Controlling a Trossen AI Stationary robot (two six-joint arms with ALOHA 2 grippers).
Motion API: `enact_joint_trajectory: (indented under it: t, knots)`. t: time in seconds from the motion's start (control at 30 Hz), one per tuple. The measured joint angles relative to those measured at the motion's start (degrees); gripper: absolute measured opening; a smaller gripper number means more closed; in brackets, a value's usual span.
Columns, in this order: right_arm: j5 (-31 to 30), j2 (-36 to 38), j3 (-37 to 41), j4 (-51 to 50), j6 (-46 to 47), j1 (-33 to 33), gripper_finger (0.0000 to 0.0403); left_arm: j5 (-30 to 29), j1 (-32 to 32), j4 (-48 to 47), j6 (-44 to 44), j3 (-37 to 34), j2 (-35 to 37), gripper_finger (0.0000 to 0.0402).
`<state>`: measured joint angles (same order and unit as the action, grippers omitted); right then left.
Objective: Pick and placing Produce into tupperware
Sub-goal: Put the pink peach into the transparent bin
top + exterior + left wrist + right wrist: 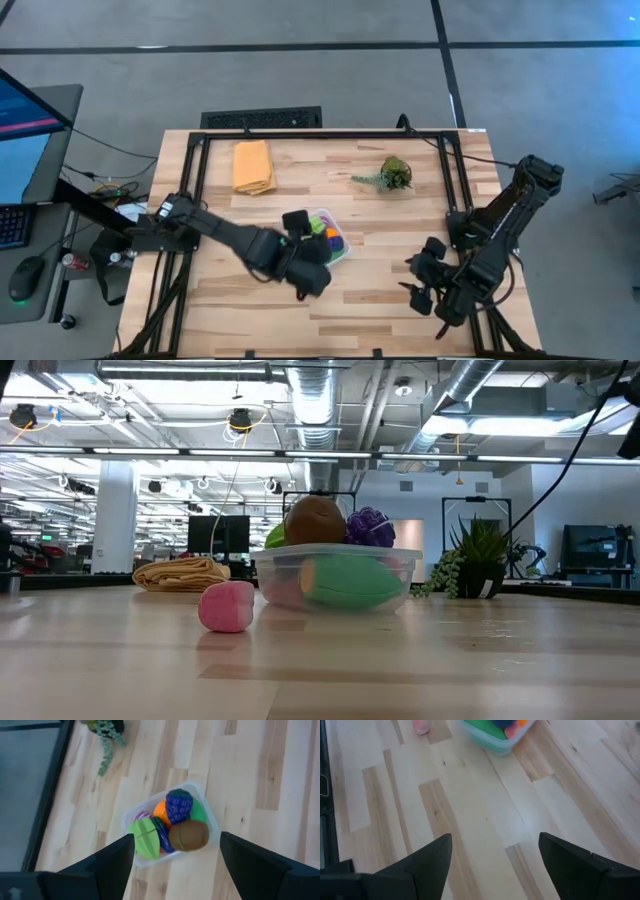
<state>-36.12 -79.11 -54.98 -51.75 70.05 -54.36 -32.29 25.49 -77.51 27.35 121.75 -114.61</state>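
Observation:
The tupperware (333, 240) is a clear rectangular box standing mid-table. It holds several toy produce pieces: a brown one (189, 834), purple grapes (178, 805), a green one (145, 838) and an orange one (161, 810). A pink piece (227, 607) lies on the table just near-left of the box; it also shows in the right wrist view (421, 726). My left gripper (305, 262) hangs open above the box's near-left side, holding nothing (175, 855). My right gripper (420, 280) waits open near the table's right near corner (495, 860).
A folded orange-yellow cloth (253, 166) lies at the far left of the table. A small potted green plant (393, 175) stands far right of centre. Bare wood lies between the box and my right gripper. A black frame rims the table (320, 133).

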Motion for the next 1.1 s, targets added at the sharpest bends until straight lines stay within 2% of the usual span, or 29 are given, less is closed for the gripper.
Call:
enact_joint_trajectory:
  t: [0.2, 0.4, 0.57, 0.73, 1.1]
  knots:
    - [0.01, 0.00, 0.00, 2.26, -5.63, 2.35, 0.0322, -7.95, 5.59, -4.75, 10.11, 0.00, 0.00, 0.0286]
    - [0.02, 0.00, 0.00, 7.06, -12.78, 4.93, 0.0322, -13.02, 10.15, -12.49, 22.83, -0.04, 0.00, 0.0286]
    - [0.03, 0.00, 0.00, 13.52, -19.60, 7.34, 0.0322, -16.75, 14.04, -12.48, 29.67, -1.81, 0.04, 0.0286]
    - [0.06, 0.00, 0.00, 17.40, -22.56, 10.10, 0.0322, -16.90, 17.75, -12.38, 37.29, -7.35, 0.11, 0.0286]
    - [1.97, 0.00, 0.00, 22.73, -25.53, 14.41, 0.0322, -21.54, 26.32, -12.04, 63.23, -20.55, 0.07, 0.0286]
